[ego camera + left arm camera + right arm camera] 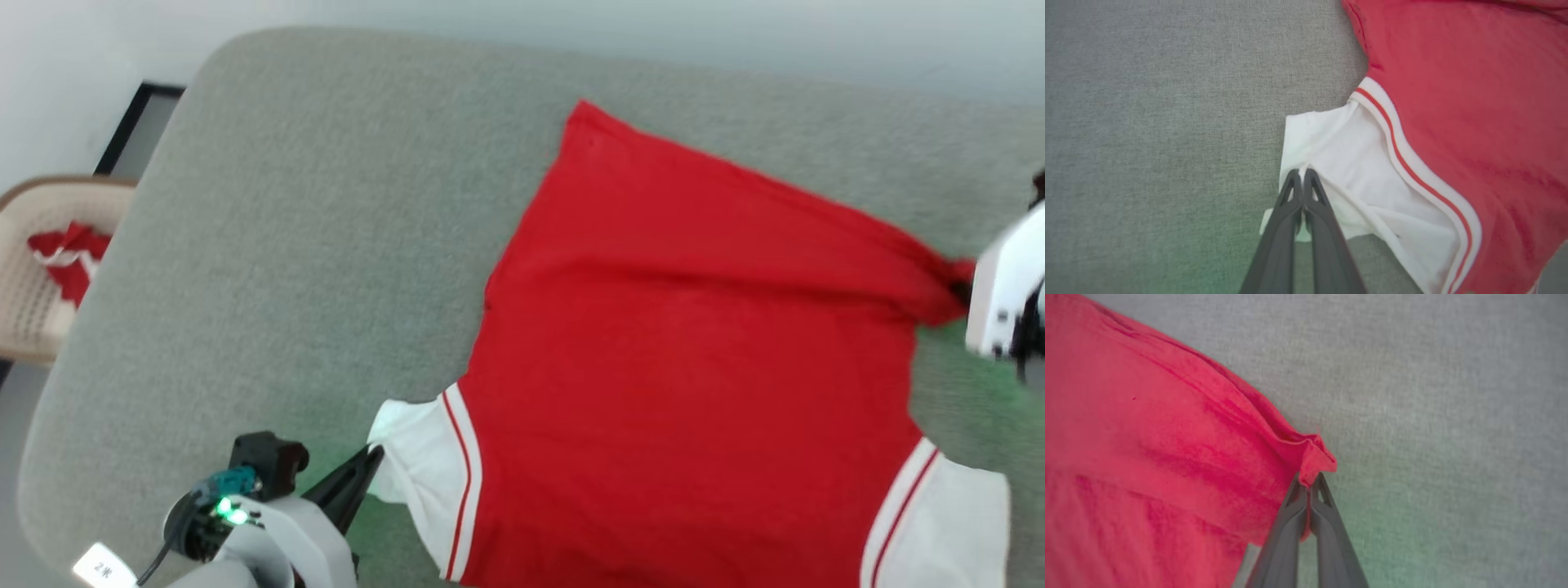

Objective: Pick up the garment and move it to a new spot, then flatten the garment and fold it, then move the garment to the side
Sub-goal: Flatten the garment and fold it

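The garment (694, 327) lies spread on the grey padded table (326, 204), red body up, with no lettering showing. A white sleeve with red striped trim (424, 482) points to the lower left and another (947, 523) to the lower right. My left gripper (374, 456) is shut at the edge of the left sleeve (1339, 163); its tips (1302, 172) pinch the white cloth, and a crease runs away from them. My right gripper (1310, 482) is shut on a bunched red hem corner (1316, 455), pulled taut at the right edge of the head view (947, 282).
A beige woven basket (33, 318) stands off the table's left edge and holds a small red-and-white cloth (65, 257). A dark skirting strip runs along the wall behind it. Bare grey table stretches left of and beyond the garment.
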`<state>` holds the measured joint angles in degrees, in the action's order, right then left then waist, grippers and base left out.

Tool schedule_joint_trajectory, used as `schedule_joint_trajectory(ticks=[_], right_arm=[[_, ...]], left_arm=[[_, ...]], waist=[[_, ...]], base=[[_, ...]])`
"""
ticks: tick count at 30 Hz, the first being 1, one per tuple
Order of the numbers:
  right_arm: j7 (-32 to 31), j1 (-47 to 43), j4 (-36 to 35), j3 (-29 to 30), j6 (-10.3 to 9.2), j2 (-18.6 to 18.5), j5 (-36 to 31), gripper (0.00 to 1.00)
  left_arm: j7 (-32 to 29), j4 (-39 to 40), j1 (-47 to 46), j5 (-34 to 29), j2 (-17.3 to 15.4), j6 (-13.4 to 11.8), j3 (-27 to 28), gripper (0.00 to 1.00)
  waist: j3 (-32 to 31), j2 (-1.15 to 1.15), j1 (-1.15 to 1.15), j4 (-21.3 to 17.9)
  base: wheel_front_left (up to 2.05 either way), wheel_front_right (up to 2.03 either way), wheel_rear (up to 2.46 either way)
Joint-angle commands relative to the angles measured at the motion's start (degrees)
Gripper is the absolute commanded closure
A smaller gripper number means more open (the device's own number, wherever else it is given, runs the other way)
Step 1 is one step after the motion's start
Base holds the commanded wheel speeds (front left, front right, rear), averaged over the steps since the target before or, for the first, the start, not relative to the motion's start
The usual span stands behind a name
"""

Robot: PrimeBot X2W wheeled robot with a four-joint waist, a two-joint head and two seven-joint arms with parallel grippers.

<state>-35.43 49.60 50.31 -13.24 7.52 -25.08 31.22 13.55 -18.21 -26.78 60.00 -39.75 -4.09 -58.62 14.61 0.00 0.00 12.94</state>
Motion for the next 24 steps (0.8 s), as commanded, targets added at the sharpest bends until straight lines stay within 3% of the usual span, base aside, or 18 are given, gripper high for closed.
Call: schedule_joint_trajectory(ticks=[1,10,17,24], right_arm=[[-0.3,-4.3,-3.2,-0.8,-0.06,-0.8,2.2,1.0],[-1.0,-23.2,-18.2,3.8,-0.06,-4.6,10.0,1.0],[-1.8,-35.2,-25.4,9.0,-0.06,-2.4,8.8,1.0],[-2.3,-41.8,-27.0,11.7,-0.07,0.7,6.8,1.0]], left_arm=[[-0.1,0.6,1.4,0.4,-0.8,-0.6,0.1,1.0],[-0.5,4.1,4.5,1.6,-3.3,-2.7,0.0,1.0],[-0.9,6.0,5.5,1.8,-4.1,-3.7,-0.1,1.0],[-1.1,6.6,5.6,1.8,-3.9,-3.9,-0.3,1.0]], waist=[[-3.9,0.0,0.0,-3.6],[-6.6,0.0,0.0,-6.1],[-7.4,0.0,0.0,-7.4],[-7.8,0.0,0.0,-7.7]], base=[[0.0,0.0,0.0],[0.0,0.0,0.0],[0.0,0.0,0.0],[0.0,0.0,0.0]])
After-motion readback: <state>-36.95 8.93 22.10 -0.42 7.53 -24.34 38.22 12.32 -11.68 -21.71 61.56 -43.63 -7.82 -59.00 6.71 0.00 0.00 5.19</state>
